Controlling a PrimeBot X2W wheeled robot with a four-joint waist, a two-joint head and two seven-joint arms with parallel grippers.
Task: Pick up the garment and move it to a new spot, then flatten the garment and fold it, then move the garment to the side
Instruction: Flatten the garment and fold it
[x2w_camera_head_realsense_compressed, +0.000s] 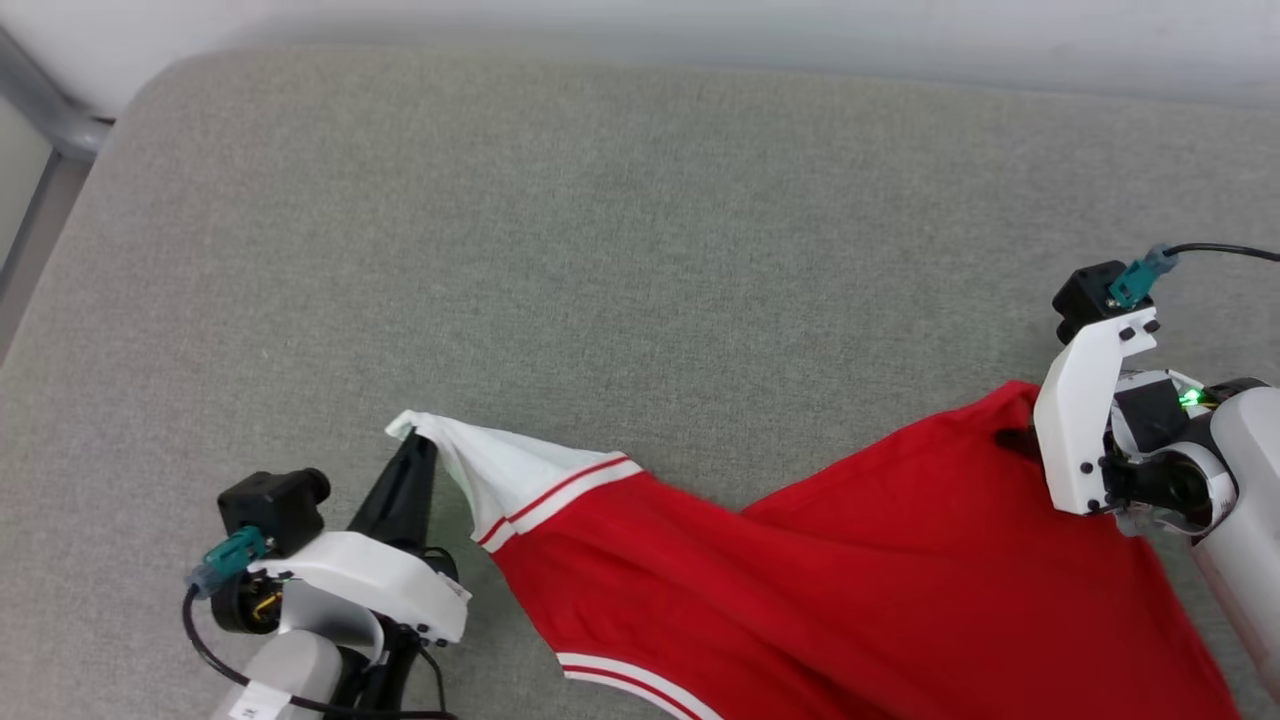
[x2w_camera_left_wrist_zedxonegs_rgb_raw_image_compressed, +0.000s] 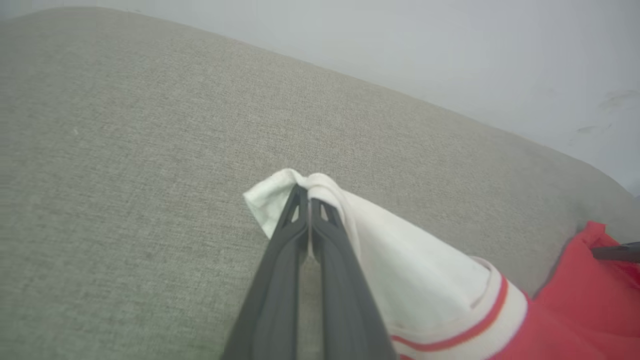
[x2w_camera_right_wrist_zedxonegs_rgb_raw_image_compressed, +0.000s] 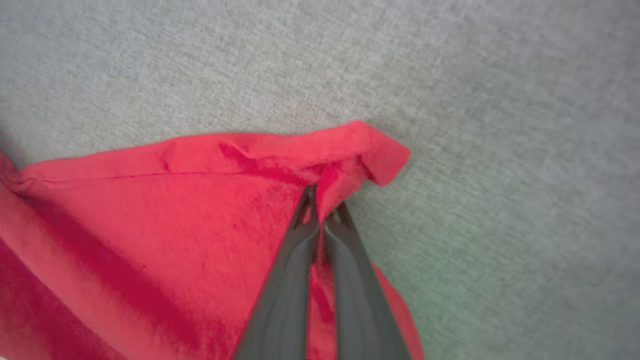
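The garment (x2w_camera_head_realsense_compressed: 850, 580), a red shirt with a white striped-trim sleeve, lies stretched across the front of the grey cushion (x2w_camera_head_realsense_compressed: 600, 250). My left gripper (x2w_camera_head_realsense_compressed: 425, 440) is shut on the tip of the white sleeve (x2w_camera_left_wrist_zedxonegs_rgb_raw_image_compressed: 400, 260), its dark fingers pinching the cloth in the left wrist view, where the left gripper (x2w_camera_left_wrist_zedxonegs_rgb_raw_image_compressed: 306, 192) has cloth folded over its tips. My right gripper (x2w_camera_right_wrist_zedxonegs_rgb_raw_image_compressed: 322, 197) is shut on a red corner of the garment (x2w_camera_right_wrist_zedxonegs_rgb_raw_image_compressed: 200, 210) near its hem. In the head view the right fingers are hidden behind the white wrist housing (x2w_camera_head_realsense_compressed: 1085, 420).
The grey cushion's rear edge meets a pale wall (x2w_camera_head_realsense_compressed: 700, 30). A metal frame (x2w_camera_head_realsense_compressed: 40, 130) stands at the far left beyond the cushion's rounded corner. Bare cushion spreads behind the garment. The garment's lower part runs off the bottom of the head view.
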